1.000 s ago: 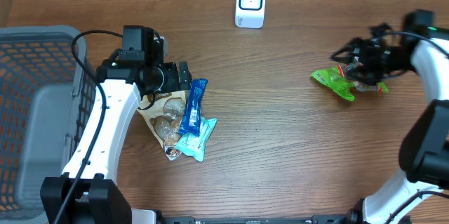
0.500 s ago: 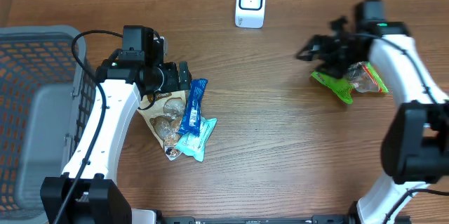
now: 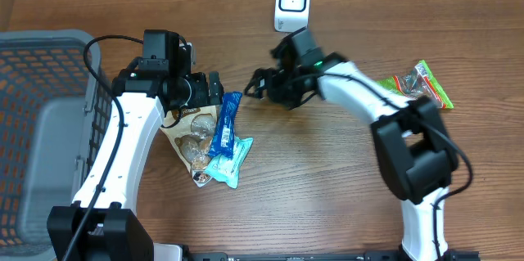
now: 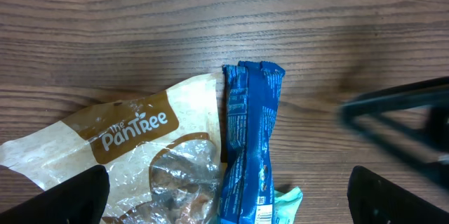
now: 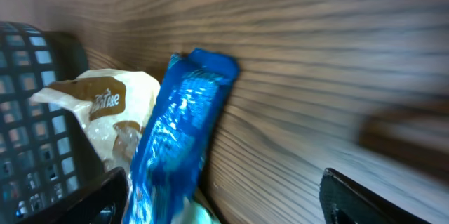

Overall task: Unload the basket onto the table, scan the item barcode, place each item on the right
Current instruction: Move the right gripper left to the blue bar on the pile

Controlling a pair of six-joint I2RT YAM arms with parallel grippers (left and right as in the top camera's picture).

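Note:
A blue snack bar (image 3: 223,123) lies on a brown-and-clear PanTree bag (image 3: 190,134) and a teal packet (image 3: 232,160), left of the table's middle. My left gripper (image 3: 214,89) hovers open well above the pile. From its wrist view the bar (image 4: 249,147) runs between the fingers (image 4: 70,196), and the gripper (image 4: 228,199) holds nothing. My right gripper (image 3: 259,81) is open and empty, just right of the bar's top end. Its own view is blurred but shows the bar (image 5: 182,133) ahead of the gripper (image 5: 224,203). A white scanner (image 3: 292,3) stands at the back.
A green snack packet (image 3: 422,85) lies alone at the far right. A grey mesh basket (image 3: 45,130) fills the left edge, close beside my left arm. The right arm stretches across the table's middle toward the pile.
The right arm swung from the far right to the middle, leaving the green packet behind on the table, and its jaws widened a little. The left arm and the pile stayed still.

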